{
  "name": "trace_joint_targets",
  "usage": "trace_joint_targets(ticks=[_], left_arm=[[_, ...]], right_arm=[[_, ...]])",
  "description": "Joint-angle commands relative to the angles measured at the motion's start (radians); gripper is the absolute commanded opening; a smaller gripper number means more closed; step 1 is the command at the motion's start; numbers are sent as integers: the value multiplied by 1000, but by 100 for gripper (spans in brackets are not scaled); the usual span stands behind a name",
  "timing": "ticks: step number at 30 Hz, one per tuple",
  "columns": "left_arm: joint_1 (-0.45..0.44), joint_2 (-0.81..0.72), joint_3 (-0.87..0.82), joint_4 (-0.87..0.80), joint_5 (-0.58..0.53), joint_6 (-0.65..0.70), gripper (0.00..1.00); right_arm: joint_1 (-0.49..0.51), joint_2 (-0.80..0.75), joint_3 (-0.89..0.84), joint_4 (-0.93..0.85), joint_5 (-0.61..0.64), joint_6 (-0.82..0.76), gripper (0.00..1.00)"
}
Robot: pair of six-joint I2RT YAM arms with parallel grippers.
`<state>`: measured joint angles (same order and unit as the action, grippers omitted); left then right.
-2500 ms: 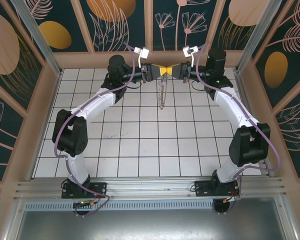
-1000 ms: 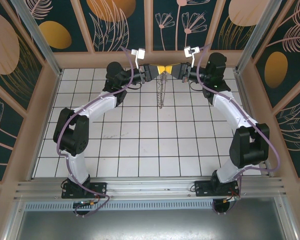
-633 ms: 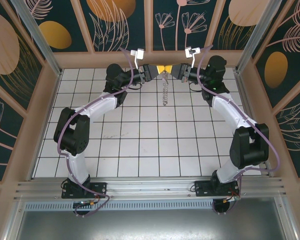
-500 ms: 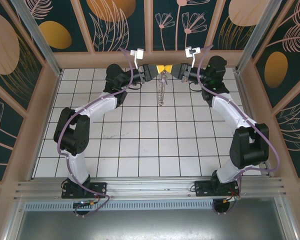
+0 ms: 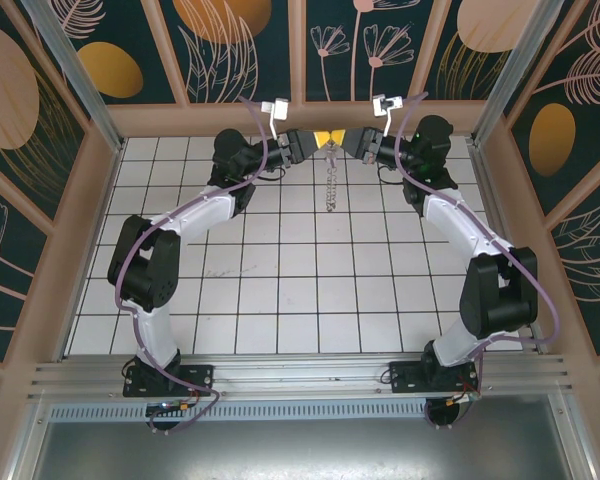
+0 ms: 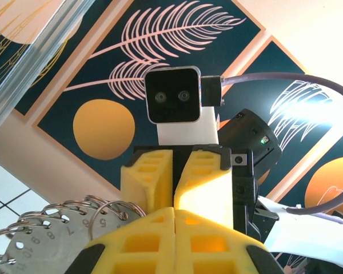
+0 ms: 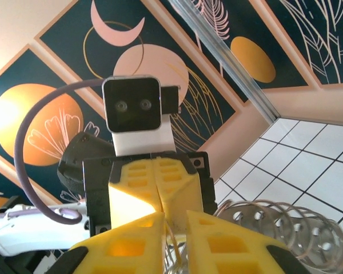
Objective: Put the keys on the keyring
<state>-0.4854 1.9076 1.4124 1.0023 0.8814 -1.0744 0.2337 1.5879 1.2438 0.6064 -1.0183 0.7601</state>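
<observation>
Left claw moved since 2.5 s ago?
Yes. The left claw, shut on the keyring, has edged slightly toward the back wall's wooden rail, top view.

Left pincer (image 5: 317, 141) and right pincer (image 5: 340, 141) meet nose to nose, keyring (image 5: 330, 185) dangling below (surface's (image 5: 280, 290) far end).

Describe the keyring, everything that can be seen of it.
The keyring hangs edge-on from where the two grippers meet over the far end of the table, so from above it looks like a short dangling chain. Up close it is thin metal wire loops looped through a flat silvery plate, punched with holes and stamped with digits. The left gripper is shut on its top. Thin wire runs through the narrow gap of the right gripper.
</observation>
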Motion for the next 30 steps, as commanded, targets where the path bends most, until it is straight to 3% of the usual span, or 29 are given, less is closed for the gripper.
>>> trace_joint_targets(ticks=[1, 17, 23, 30], left_arm=[[-12, -28, -9, 81, 1, 20, 0], [-12, -32, -1, 99, -1, 10, 0], [-13, -31, -1, 96, -4, 11, 0], [-13, -28, 0, 94, -5, 11, 0]], right_arm=[[-9, -47, -12, 51, 41, 6, 22], [-14, -61, -85, 112, 25, 40, 30], [-16, -73, -108, 157, 9, 60, 1], [-16, -80, -116, 202, -6, 87, 0]])
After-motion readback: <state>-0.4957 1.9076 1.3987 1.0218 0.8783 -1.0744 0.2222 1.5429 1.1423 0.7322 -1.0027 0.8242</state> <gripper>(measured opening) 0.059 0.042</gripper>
